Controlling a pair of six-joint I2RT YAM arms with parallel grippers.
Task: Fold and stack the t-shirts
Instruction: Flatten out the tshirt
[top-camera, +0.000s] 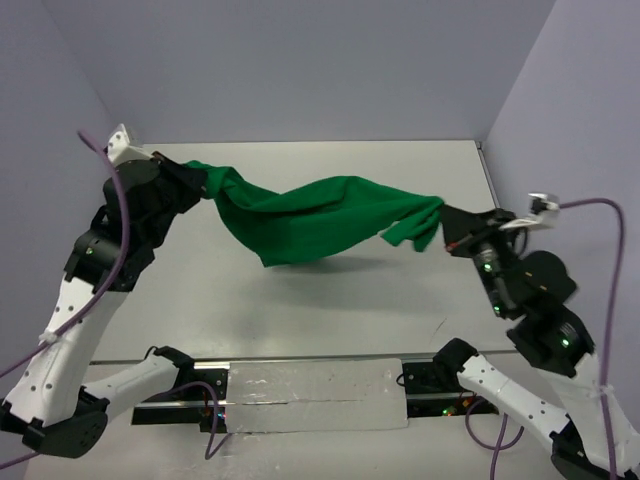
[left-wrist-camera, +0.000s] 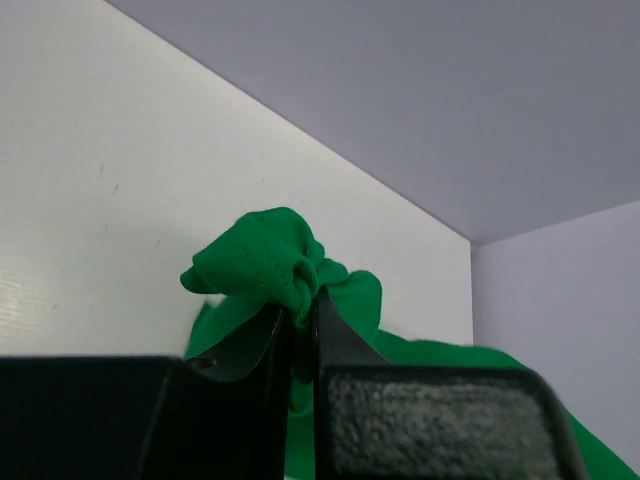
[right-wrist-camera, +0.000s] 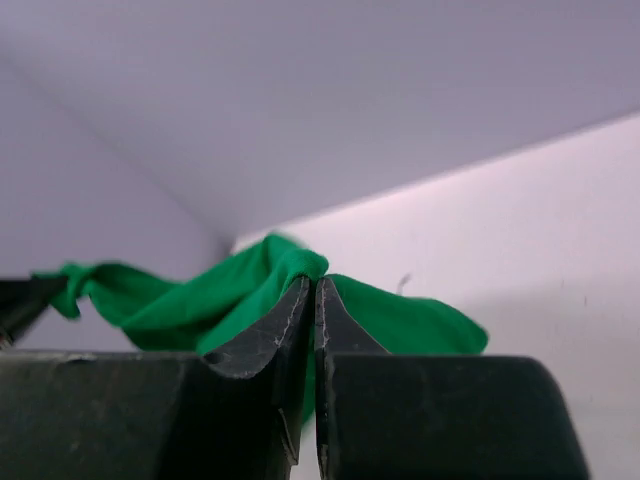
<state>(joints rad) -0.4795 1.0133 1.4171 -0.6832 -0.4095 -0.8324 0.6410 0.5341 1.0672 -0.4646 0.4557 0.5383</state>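
Observation:
A plain bright-green t-shirt (top-camera: 320, 220) hangs in the air above the table, stretched between both arms and sagging in the middle. My left gripper (top-camera: 200, 183) is shut on its left end, where the cloth bunches above the black fingertips (left-wrist-camera: 330, 325). The shirt's bunched cloth (left-wrist-camera: 262, 262) shows just above those jaws. My right gripper (top-camera: 447, 226) is shut on the right end, with a fold of the t-shirt (right-wrist-camera: 290, 265) pinched between its closed fingertips (right-wrist-camera: 297, 300). The neck tag is not visible.
The white table (top-camera: 330, 300) lies under the hanging shirt, boxed in by lilac walls (top-camera: 300, 60) at the back and both sides. A grey mounting rail (top-camera: 310, 395) with the arm bases runs along the near edge. Purple cables (top-camera: 610, 300) trail off both arms.

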